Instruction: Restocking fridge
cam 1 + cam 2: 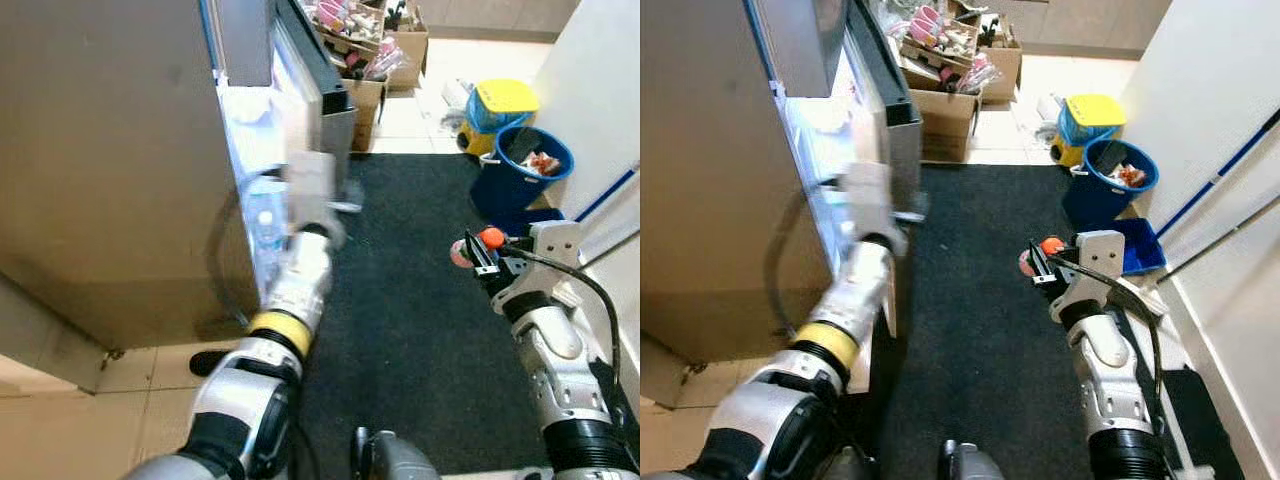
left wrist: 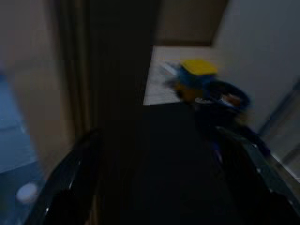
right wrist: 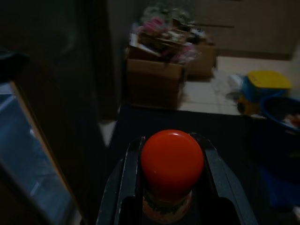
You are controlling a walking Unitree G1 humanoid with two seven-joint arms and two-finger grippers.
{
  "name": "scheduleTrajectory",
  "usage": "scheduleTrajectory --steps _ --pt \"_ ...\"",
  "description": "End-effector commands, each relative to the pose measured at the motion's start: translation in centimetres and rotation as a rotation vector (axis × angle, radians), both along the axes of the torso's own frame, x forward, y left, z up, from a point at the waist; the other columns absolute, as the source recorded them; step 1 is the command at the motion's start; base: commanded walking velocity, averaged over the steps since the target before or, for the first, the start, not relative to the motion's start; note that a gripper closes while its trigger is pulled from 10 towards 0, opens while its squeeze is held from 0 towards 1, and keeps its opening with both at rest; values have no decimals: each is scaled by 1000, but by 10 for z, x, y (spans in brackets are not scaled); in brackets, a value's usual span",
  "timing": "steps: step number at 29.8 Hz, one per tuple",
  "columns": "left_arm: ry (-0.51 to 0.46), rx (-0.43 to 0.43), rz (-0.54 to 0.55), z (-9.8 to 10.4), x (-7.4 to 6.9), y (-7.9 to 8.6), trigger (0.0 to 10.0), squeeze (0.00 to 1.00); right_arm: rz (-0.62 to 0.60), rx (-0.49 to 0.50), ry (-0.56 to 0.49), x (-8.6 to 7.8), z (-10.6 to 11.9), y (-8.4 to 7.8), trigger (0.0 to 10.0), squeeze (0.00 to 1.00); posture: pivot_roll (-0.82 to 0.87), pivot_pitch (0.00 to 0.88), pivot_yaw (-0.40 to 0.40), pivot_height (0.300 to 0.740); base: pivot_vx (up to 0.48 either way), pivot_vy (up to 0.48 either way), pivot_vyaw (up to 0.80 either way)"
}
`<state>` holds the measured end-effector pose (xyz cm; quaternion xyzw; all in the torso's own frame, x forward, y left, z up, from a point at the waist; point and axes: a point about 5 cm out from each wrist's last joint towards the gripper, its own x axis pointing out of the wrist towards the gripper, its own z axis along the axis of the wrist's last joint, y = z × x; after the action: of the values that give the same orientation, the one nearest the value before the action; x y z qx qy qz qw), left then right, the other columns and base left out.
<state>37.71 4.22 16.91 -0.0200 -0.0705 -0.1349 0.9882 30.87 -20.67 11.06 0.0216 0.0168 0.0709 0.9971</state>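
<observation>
fridge (image 1: 110, 180) stands at far left, door (image 1: 300, 75) ajar, lit shelves visible. left end effector (image 1: 312, 180) is raised at the door edge; in the left wrist view its fingers (image 2: 70, 187) are spread apart, grasping nothing. dark mat (image 1: 400, 300) covers the floor at centre. right end effector (image 3: 171, 187) sits over the mat, well apart from the fridge, clenched on a small bottle (image 3: 172, 164) with an orange cap. judgement: bottle appears light, rigid and smooth, so liable to slip; a hold just below the cap looks soundest. blue bucket (image 1: 533, 160) at far right.
</observation>
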Motion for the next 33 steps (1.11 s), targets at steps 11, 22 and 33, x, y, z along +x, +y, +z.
scheduleTrajectory --steps 11,22,33 --pt "19 -66 -312 2 -19 -50 10000 1000 -57 -10 -14 -3 3 -17 10000 0 -97 183 -85 740 0 0 0" --pt "167 239 -33 -81 -36 58 10000 0 -44 -229 281 -20 -49 -27 10000 0 -72 197 -97 740 0 0 0" --pt "368 326 199 -145 -99 127 10000 0 391 -235 478 -72 -97 20 10000 0 -50 229 -117 740 0 0 0"
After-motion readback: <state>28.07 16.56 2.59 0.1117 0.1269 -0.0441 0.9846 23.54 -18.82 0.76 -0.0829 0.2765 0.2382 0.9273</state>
